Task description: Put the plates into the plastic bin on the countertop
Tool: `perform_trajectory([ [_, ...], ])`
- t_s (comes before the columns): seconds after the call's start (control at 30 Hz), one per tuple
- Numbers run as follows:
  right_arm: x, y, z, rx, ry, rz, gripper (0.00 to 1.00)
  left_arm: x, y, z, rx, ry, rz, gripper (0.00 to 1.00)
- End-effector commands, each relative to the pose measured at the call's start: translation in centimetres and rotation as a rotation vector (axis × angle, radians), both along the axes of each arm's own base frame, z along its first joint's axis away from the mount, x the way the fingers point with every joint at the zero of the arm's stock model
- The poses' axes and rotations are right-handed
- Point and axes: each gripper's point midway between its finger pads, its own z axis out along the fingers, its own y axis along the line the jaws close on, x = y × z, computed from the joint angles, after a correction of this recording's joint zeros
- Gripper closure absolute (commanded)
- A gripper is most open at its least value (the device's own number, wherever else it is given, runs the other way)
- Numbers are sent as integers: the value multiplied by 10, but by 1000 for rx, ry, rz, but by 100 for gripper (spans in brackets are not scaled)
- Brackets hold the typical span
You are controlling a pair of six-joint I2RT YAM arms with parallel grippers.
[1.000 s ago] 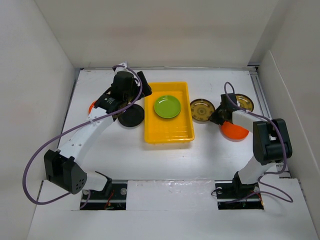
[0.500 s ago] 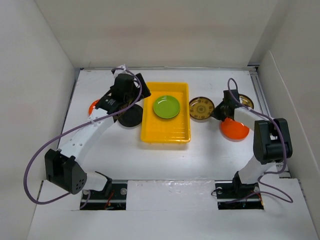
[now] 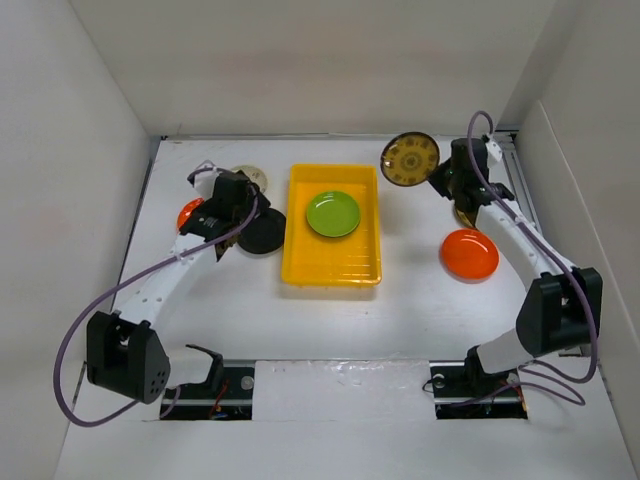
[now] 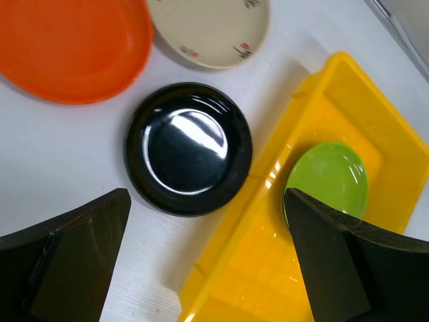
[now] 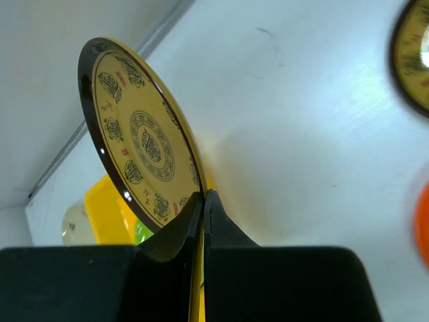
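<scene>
The yellow plastic bin sits mid-countertop with the lime green plate inside. My right gripper is shut on the rim of a gold-patterned plate, held up on edge above the countertop; the right wrist view shows this plate pinched between the fingertips. My left gripper is open and empty above the black plate. In the left wrist view the black plate lies beside the bin. The teal-patterned plate is out of view.
An orange plate and the beige plate lie left of the black plate. Another orange plate lies right of the bin. The second gold-patterned plate lies under my right arm. White walls enclose the surface.
My right gripper has lifted the gold-patterned plate off the countertop and carried it back and up. My left gripper has drawn away from the bin's corner to above the black plate.
</scene>
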Motion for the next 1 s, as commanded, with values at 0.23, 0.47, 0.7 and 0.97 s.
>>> perform_trajectory([
  [0.23, 35, 138, 9, -88, -41, 527, 100, -14, 107, -45, -54, 46, 356, 0],
  [0.47, 31, 183, -48, -44, 37, 687, 100, -16, 144, -81, -86, 133, 464, 0],
  [0.7, 31, 193, -68, -38, 68, 726, 100, -19, 150, -106, -78, 186, 503, 0],
  [0.97, 14, 192, -49, -53, 33, 760, 38, -25, 154, -126, -64, 236, 544, 8],
])
